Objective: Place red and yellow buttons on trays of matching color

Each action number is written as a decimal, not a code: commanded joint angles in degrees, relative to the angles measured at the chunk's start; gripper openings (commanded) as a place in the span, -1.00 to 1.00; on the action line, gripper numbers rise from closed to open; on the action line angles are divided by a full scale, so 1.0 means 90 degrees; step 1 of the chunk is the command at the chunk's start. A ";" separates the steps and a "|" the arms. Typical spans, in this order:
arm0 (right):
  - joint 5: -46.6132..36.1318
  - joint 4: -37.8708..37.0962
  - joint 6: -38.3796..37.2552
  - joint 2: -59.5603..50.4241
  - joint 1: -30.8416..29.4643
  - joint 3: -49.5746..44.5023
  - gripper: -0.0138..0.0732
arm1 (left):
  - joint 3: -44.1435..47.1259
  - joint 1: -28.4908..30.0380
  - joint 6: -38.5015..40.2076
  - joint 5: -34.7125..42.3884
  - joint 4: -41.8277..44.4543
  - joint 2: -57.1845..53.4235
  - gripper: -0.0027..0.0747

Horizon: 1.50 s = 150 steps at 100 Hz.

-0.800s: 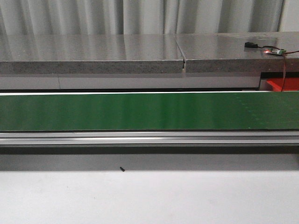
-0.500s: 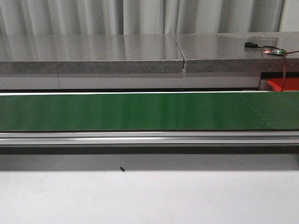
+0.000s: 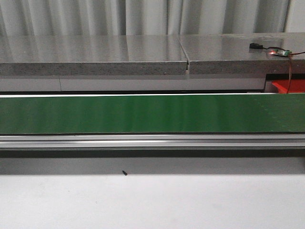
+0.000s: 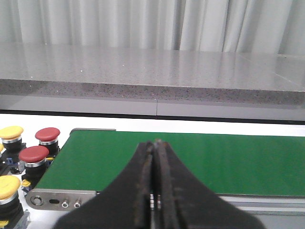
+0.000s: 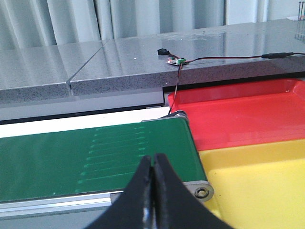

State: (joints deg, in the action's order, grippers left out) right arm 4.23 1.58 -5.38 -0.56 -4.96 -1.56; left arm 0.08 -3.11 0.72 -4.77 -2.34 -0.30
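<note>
Both end effectors (image 4: 153,148) (image 5: 152,162) closed, holding nothing; red tray (image 5: 248,119), yellow tray (image 5: 257,186) w/ nothing inside.

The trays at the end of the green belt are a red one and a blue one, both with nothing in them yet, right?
Not quite: there is no blue tray. The right wrist view shows a red tray and, beside it, a yellow tray at the end of the green belt. Both are indeed bare in what shows.
</note>
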 commanded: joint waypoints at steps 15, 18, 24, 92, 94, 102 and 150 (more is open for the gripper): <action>-0.0523 -0.0028 0.0028 -0.0125 -0.0035 0.0092 -0.84 | -0.0607 -0.0027 0.0034 -0.0906 -0.0157 -0.0070 -0.98; -0.0523 -0.0028 0.0028 -0.0125 -0.0035 0.0092 -0.84 | -0.0746 -0.0027 0.0034 -0.0971 -0.0172 0.0010 -0.98; -0.0523 -0.0028 0.0028 -0.0125 -0.0035 0.0092 -0.84 | -0.1084 -0.0027 0.0034 -0.1124 -0.0198 0.0168 -0.98; -0.0523 -0.0028 0.0028 -0.0125 -0.0035 0.0092 -0.84 | -0.3290 -0.0027 -0.0006 -0.2572 0.0132 0.3614 0.27; -0.0523 -0.0028 0.0028 -0.0125 -0.0035 0.0092 -0.84 | -0.3306 -0.0027 -0.0006 -0.2591 0.0132 0.3670 0.33; -0.0523 -0.0028 0.0028 -0.0125 -0.0035 0.0092 -0.84 | -0.3382 -0.0027 0.0005 -0.2634 0.0132 0.3891 0.40; -0.0523 -0.0028 0.0028 -0.0125 -0.0035 0.0092 -0.84 | -0.4828 0.1684 0.0884 -0.4240 0.0260 0.5358 0.40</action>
State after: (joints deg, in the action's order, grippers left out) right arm 4.23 1.58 -5.38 -0.56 -4.96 -1.56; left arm -39.18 8.34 7.84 -42.44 0.00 46.23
